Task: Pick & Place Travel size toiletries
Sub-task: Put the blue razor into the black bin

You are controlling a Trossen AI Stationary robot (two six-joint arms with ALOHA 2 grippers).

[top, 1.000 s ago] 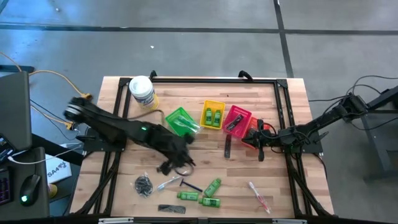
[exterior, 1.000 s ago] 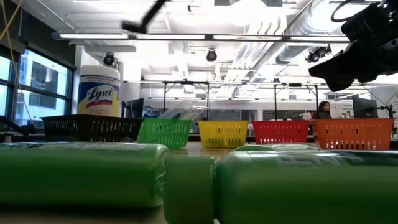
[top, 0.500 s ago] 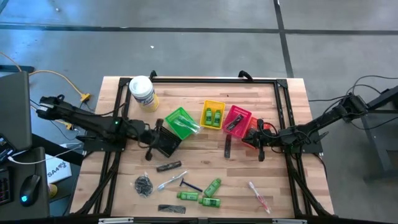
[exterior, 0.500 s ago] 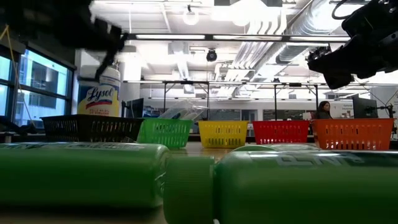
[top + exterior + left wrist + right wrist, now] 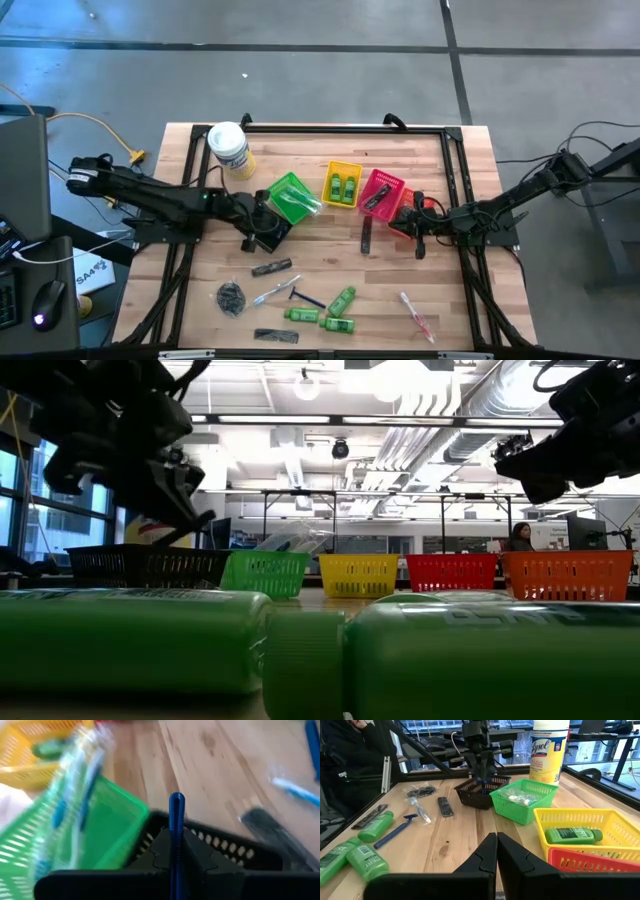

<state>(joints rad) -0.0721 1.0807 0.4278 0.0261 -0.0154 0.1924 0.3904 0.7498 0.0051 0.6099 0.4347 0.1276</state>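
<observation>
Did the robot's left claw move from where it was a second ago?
Yes. In the high view the left gripper went from over the bare wood up the picture to the black basket, beside the green basket.

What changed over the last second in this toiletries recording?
The left gripper swung back from mid-table, above the black comb, to over the black basket, shut on a blue razor. The right gripper stayed shut beside the orange basket. The loose toiletries and the other baskets did not move.
</observation>
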